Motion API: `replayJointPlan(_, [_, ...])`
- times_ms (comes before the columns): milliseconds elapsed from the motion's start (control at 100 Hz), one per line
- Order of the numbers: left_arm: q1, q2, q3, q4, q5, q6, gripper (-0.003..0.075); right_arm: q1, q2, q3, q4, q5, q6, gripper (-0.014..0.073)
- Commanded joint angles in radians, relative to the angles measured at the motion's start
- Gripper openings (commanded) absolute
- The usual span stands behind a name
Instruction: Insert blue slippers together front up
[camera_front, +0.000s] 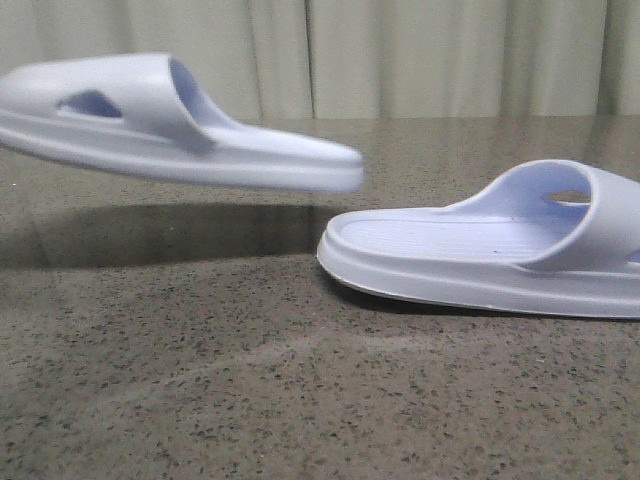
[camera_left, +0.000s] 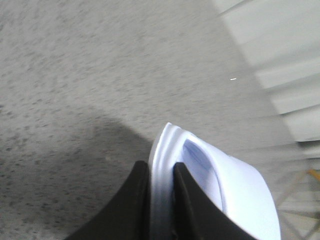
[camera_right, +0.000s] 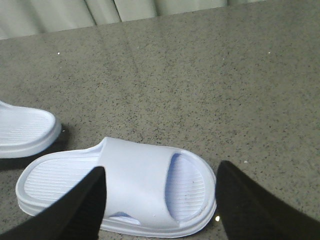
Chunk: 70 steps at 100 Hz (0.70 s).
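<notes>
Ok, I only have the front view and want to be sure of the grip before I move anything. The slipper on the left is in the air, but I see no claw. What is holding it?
Observer: The left claw is shut on the rim of the lifted slipper, with one finger on each side of its edge.
Operator: And the right claw?
Observer: The right claw is open over the slipper on the table. Its fingers straddle the strap end without gripping it.
</notes>
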Motion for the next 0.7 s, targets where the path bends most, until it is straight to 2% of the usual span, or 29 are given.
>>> replayJointPlan(0, [-0.006,-0.084,-0.022,-0.015,-0.012,0.001,0.0016,0.000,0.016,-0.034,-0.009,-0.085,-0.004,0.0404])
replayJointPlan(110, [-0.006,-0.158,-0.022,-0.011,-0.010,0.001,0.0016,-0.004,0.016,-0.034,-0.045,-0.085,0.027,0.0404])
replayJointPlan(270, [-0.006,-0.225,-0.022,-0.011,0.026,0.001,0.0016,-0.019,0.016,-0.014,-0.290,-0.073,0.281,0.0404])
replayJointPlan(340, [-0.006,-0.232,-0.022,-0.009,0.059,0.001,0.0016,-0.020,0.016,0.002,-0.349,-0.067,0.363,0.0404])
replayJointPlan(690, [-0.006,-0.232,-0.019,-0.009,0.103,0.001,0.0016,-0.020,0.016,0.088,-0.342,-0.067,0.603,0.0404])
